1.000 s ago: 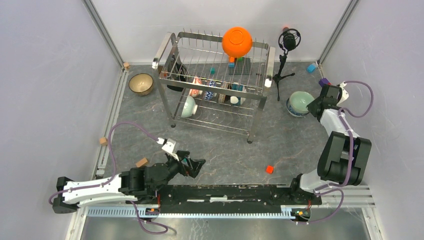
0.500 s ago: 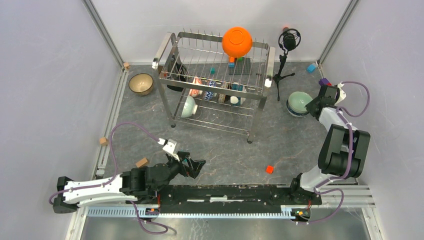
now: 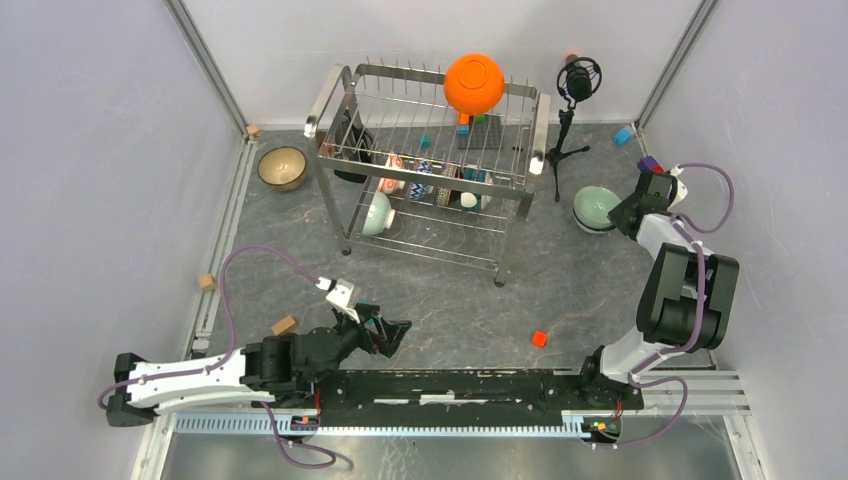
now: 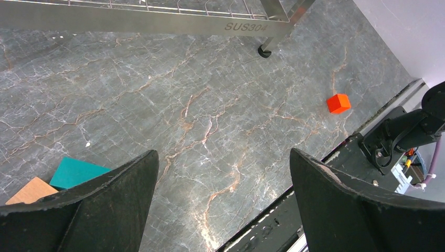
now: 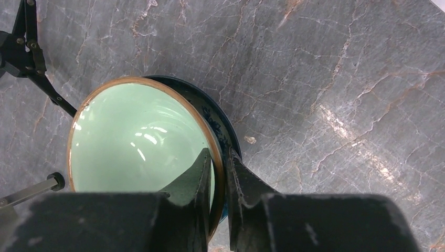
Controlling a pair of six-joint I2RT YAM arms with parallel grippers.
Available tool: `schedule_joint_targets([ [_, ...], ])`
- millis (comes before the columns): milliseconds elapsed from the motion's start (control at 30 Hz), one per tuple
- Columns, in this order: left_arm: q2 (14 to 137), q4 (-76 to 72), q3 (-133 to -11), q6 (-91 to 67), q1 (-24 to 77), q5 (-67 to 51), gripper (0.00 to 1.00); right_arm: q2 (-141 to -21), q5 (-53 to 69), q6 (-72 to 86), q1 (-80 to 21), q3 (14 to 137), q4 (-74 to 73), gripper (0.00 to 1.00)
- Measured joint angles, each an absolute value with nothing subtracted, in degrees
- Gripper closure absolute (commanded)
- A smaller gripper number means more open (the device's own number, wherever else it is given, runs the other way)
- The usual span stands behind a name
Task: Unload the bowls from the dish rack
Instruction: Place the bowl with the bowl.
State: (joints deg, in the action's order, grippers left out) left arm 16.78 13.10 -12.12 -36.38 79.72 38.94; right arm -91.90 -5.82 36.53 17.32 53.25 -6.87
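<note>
1. Left gripper point(image 4: 223, 157): low over the table point(image 3: 450, 290), nearest the arm bases. Jaws spread wide with nothing between them, only bare marbled surface.
2. By its left finger lie a teal block point(image 4: 78, 173) and a wooden block point(image 4: 31, 191), touching each other. A red block point(image 4: 338, 103) lies alone, ahead of it and to its right.
3. Right gripper point(image 5: 219, 157): reached out along the right side of the table. The fingers straddle the rim of a pale green bowl stacked in a blue-patterned one. One finger is inside the wall and one outside, with only a narrow slit between them. Cannot tell whether they pinch the rim or merely bracket it.
4. That bowl sits in the blue-patterned one on the table, outside the rack, directly ahead of the right fingers. The foot of the microphone stand point(image 5: 31, 63) lies just beyond the bowl's far rim.
5. Dish rack point(image 3: 430, 160): straight ahead of the left gripper and well apart from it, off to the left of the right gripper. Its lower rail and one foot show at the top of the left wrist view.
6. In the rack:
   - a pale green bowl point(image 3: 376, 213) on the lower tier;
   - a row of patterned bowls point(image 3: 415, 180) standing on edge;
   - an orange bowl point(image 3: 474, 83) propped at the far rail of the upper tier.
7. Brown-gold bowl point(image 3: 282, 167): on the table beyond the rack's left end, far from both grippers.
</note>
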Motion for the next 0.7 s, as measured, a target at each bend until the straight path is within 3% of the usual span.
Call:
schedule_joint_targets([
  [333, 16.7, 13.1, -12.0, -36.4, 79.7, 38.9, 0.0, -91.9, -5.1, 36.1, 17.3, 55.4, -7.0, 0.56],
  [533, 15.7, 13.1, -12.0, -36.4, 79.7, 38.9, 0.0, -91.2, -5.3, 35.7, 17.4, 57.6, -9.0, 0.52],
  [700, 14.6, 13.2, -12.0, -36.4, 79.7, 38.9, 0.0, -89.5, -5.7, 35.0, 17.4, 59.4, -10.7, 0.56],
])
